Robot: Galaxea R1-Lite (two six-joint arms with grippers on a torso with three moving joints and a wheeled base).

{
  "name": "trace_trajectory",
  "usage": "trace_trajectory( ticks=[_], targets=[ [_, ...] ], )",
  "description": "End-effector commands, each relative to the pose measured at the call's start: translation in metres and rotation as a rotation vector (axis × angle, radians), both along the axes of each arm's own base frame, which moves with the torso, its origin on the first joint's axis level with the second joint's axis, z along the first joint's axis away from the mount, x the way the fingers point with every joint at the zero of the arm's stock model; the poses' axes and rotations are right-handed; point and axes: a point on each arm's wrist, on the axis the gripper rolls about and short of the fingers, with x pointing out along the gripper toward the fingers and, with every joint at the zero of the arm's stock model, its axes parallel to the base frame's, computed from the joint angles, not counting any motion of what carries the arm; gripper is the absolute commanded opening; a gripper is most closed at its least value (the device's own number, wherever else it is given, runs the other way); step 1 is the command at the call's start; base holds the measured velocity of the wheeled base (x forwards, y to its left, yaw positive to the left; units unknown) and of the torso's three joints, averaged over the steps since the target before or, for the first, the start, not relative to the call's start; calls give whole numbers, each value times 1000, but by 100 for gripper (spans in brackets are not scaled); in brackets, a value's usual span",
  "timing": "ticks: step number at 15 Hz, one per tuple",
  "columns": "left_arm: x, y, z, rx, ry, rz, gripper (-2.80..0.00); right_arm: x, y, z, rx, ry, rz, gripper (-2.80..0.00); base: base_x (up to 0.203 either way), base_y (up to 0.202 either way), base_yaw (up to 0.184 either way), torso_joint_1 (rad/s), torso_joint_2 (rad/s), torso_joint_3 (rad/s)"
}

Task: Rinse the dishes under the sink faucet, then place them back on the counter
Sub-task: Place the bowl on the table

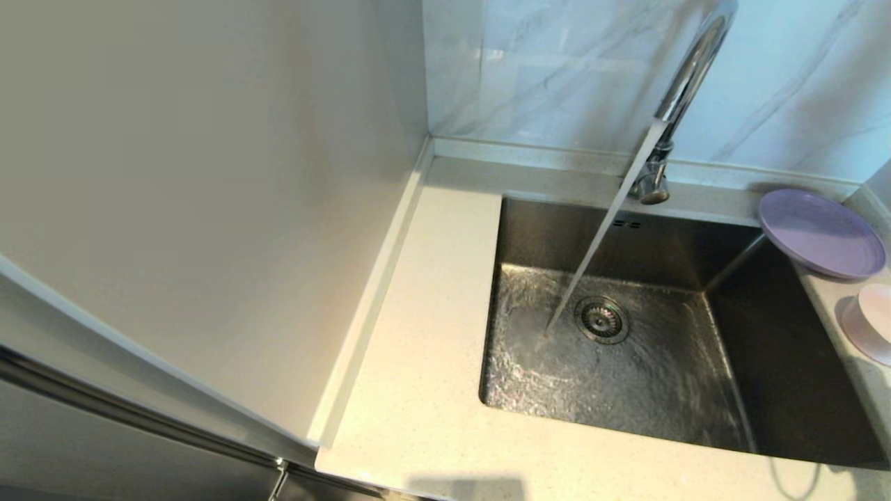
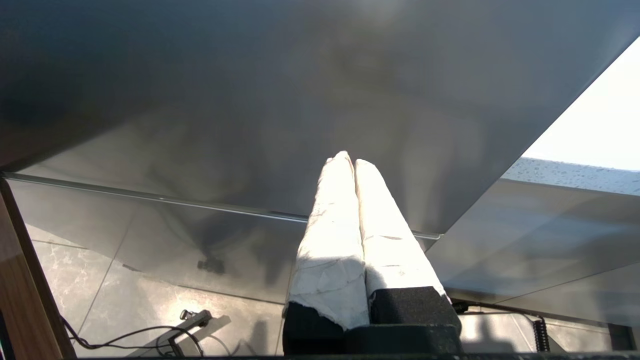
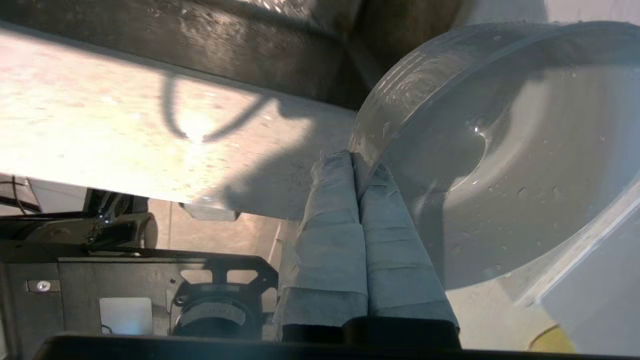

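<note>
- I see water running from the faucet [image 1: 686, 76] into the sink [image 1: 647, 243]
- My right gripper [image 3: 357, 160] pinches a wet bowl [image 3: 500, 165] by its rim
- My left gripper [image 2: 350, 161] is parked, fingers together
- No readable writing anywhere

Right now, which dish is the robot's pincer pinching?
The large greyish bowl, wet, its rim pinched in the right pincer. The flat lavender plastic plate sits untouched on the counter.

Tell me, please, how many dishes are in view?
3: the lavender plate on the counter, back right, overhanging the sink; the pale pink bowl at the right edge; the large greyish bowl, rim pinched by the right gripper. Another may be hidden.
</note>
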Motion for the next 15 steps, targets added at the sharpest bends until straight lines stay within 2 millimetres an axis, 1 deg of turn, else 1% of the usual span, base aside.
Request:
trace_trajectory(
  ticks=[1,3,5,9,12,15],
  targets=[
    [0,0,0,0,0,-1,-280,6,-16,-22,38,76,-62,-280,0,0,0,0,0,0],
    [0,0,0,0,0,-1,-280,11,-29,-32,40,80,-108,-280,0,0,0,0,0,0],
    [0,0,0,0,0,-1,-280,18,-43,-39,20,47,-148,-280,0,0,0,0,0,0],
    [0,0,0,0,0,0,-280,28,-60,-47,-43,10,-194,-280,0,0,0,0,0,0],
    [0,0,0,0,0,-1,-280,27,-66,-51,-41,29,-212,-280,0,0,0,0,0,0],
    [0,0,0,0,0,0,-280,26,-67,-50,-46,23,-219,-280,0,0,0,0,0,0]
  ],
)
